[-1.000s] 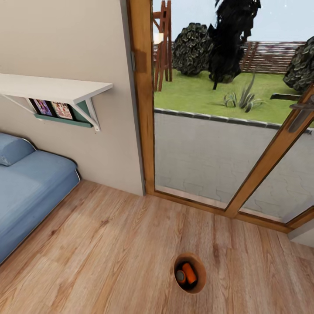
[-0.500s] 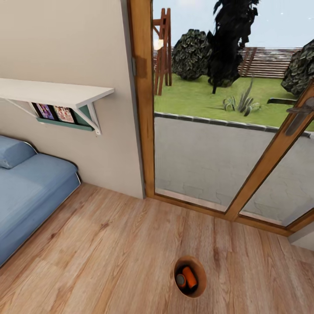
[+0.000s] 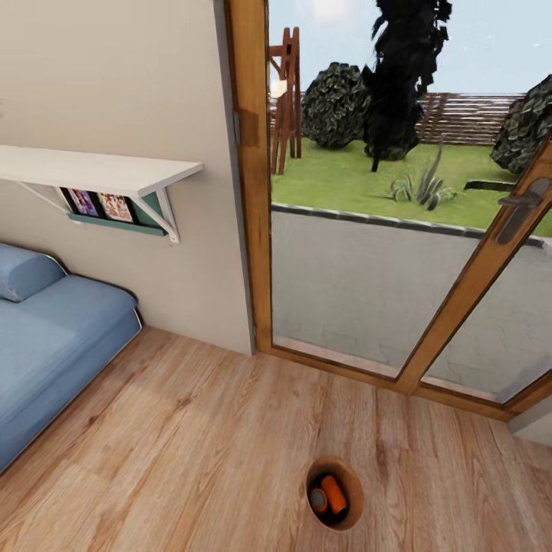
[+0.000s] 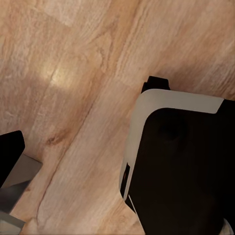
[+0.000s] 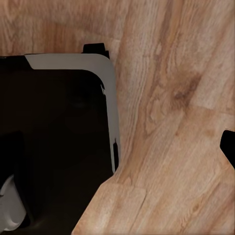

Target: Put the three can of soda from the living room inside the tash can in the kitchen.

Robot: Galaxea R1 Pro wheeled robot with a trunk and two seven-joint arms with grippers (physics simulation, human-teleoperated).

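Observation:
The tash can [image 3: 349,510], a small round copper-brown bin, stands on the wood floor of the living room at the bottom middle of the head view. Inside it lies an orange can of soda [image 3: 334,492], with a second one beside it showing its grey end [image 3: 317,501]. More of the bin's inside is hidden by its wall. In the left wrist view one dark finger [image 4: 10,152] of my left gripper sits at the picture's edge, with bare floor beside it. One dark fingertip [image 5: 229,147] of my right gripper likewise sits at the edge. Neither holds anything.
A blue sofa [image 3: 46,345] runs along the left, under a white wall shelf [image 3: 100,169]. Wood-framed glass doors [image 3: 253,230] with a lever handle [image 3: 521,203] stand ahead. My black, white-trimmed base [image 4: 186,166] [image 5: 54,137] sits on the floor planks.
The whole head view has shifted, so the camera has moved. The bin and its cans sit a little lower in the picture, and the shelf and doors too. Nothing was picked up or let go.

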